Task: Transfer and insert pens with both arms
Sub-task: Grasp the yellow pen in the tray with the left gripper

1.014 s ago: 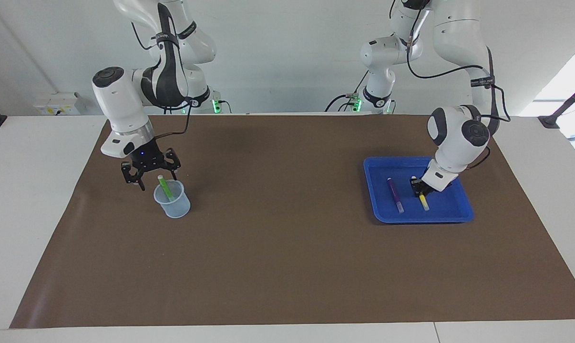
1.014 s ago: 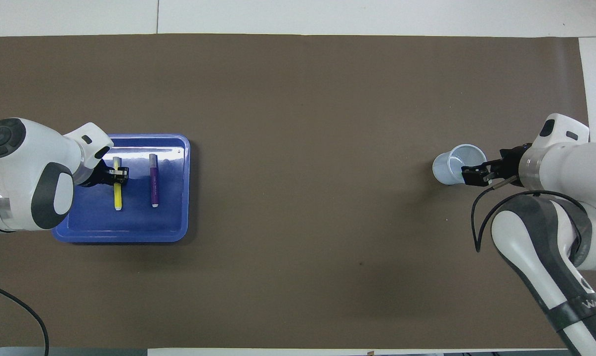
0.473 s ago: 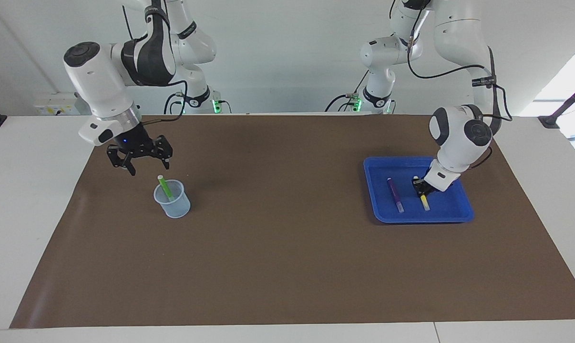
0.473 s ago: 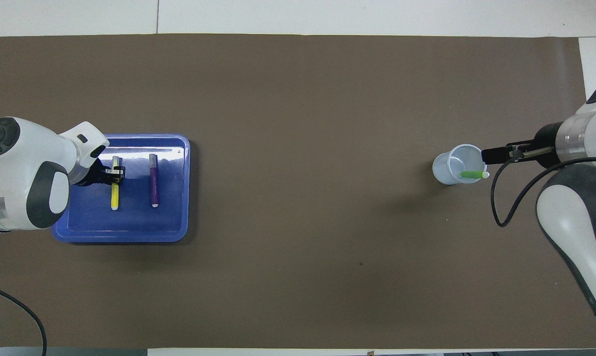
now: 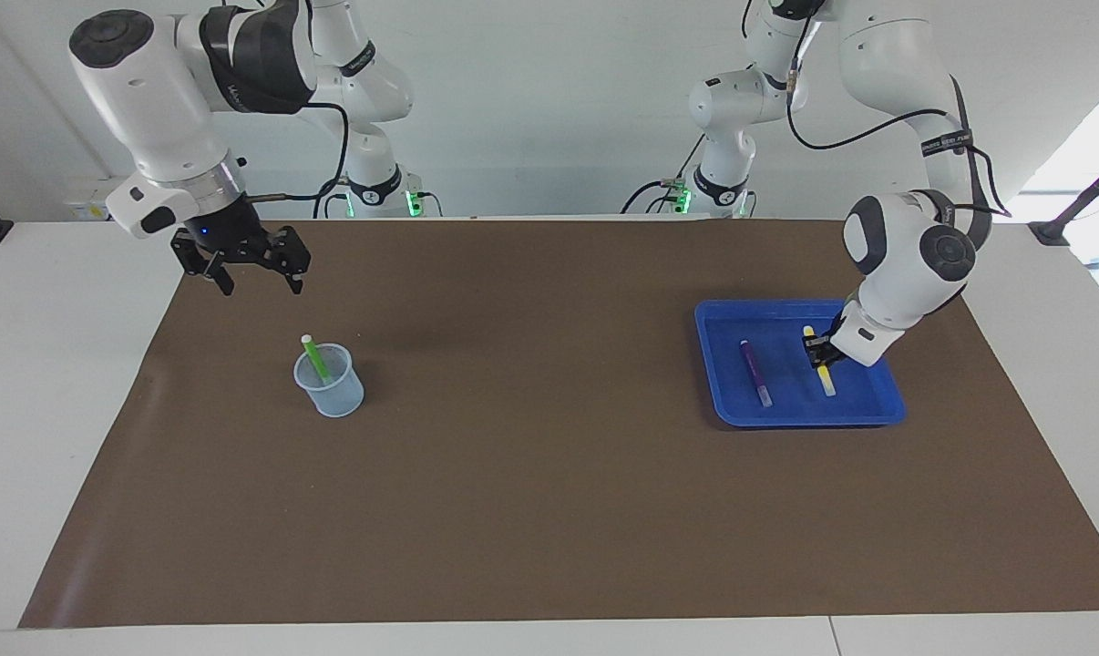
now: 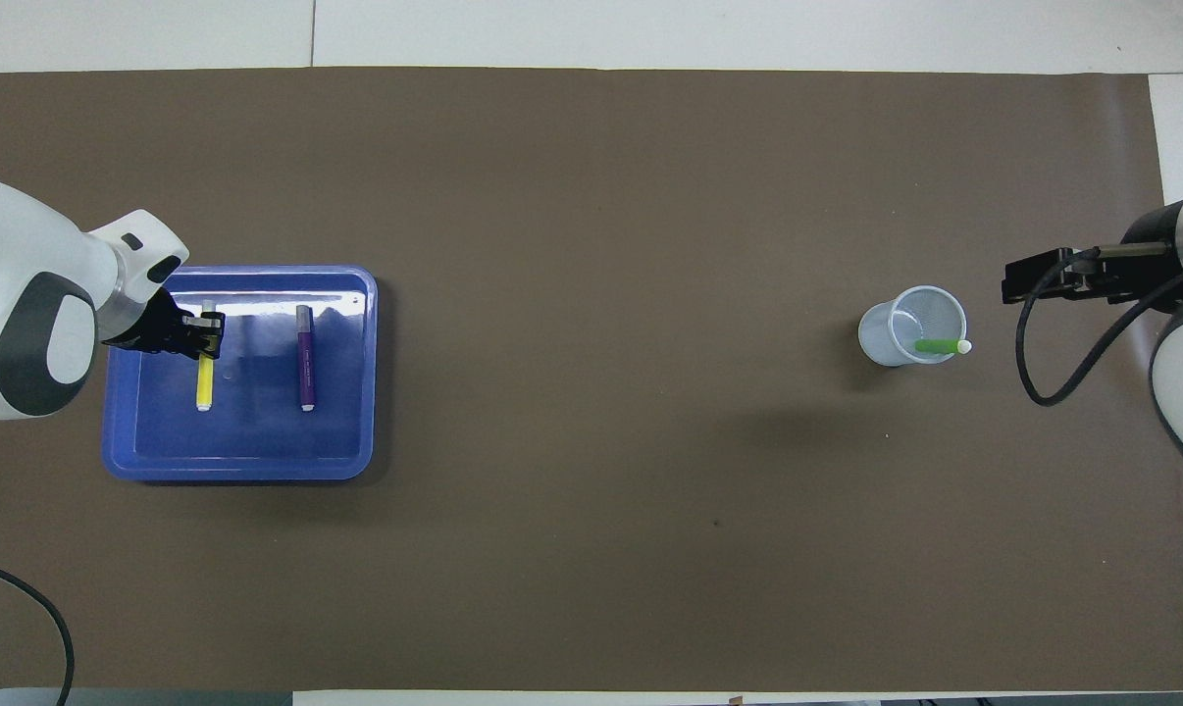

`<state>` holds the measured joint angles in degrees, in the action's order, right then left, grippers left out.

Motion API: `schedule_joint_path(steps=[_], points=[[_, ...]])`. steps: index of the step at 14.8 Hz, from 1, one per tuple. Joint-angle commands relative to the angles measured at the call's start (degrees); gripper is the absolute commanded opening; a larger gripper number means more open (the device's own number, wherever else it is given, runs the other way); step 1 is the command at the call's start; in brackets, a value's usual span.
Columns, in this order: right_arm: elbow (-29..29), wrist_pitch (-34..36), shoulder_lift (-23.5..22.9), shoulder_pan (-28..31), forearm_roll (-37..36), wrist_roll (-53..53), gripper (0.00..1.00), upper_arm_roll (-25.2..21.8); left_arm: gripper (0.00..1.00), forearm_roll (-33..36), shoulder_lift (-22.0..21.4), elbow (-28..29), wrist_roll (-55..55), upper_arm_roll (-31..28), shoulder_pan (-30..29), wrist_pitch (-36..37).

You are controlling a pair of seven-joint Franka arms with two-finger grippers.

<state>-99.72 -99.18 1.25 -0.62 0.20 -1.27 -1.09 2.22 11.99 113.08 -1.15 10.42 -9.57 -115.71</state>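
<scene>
Brown mat [image 5: 549, 474]; no readable labels. Left gripper [image 5: 821, 353] clamps yellow pen [image 5: 824, 369]; right gripper [image 5: 251, 278] spread wide.

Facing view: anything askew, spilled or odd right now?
Nothing stands out. The green pen leans in the upright cup; the purple pen lies flat in the blue tray; the left gripper is shut on the yellow pen.

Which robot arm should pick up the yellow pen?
The left arm: its tool is already shut on the yellow pen in the blue tray, while the right tool hangs open, empty.
</scene>
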Motion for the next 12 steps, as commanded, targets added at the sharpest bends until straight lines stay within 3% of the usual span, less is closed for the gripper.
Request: schedule_joint_path(steps=[1,6,12], points=[[1.81,4.07,0.33,0.0,-1.43,-3.9,1.0,1.26,0.0,-1.69,0.06,-5.83,-4.02,0.48,0.25,8.36],[-0.12,3.65,1.48,0.35,-0.64,-4.62,1.0,0.92,0.0,-10.21,-3.36,-11.65,-19.82,2.76,1.13,19.55],[-0.12,3.91,1.65,0.09,-0.73,-4.8,1.0,1.35,0.0,-23.91,-10.31,-11.13,-51.62,3.74,7.54,20.7]])
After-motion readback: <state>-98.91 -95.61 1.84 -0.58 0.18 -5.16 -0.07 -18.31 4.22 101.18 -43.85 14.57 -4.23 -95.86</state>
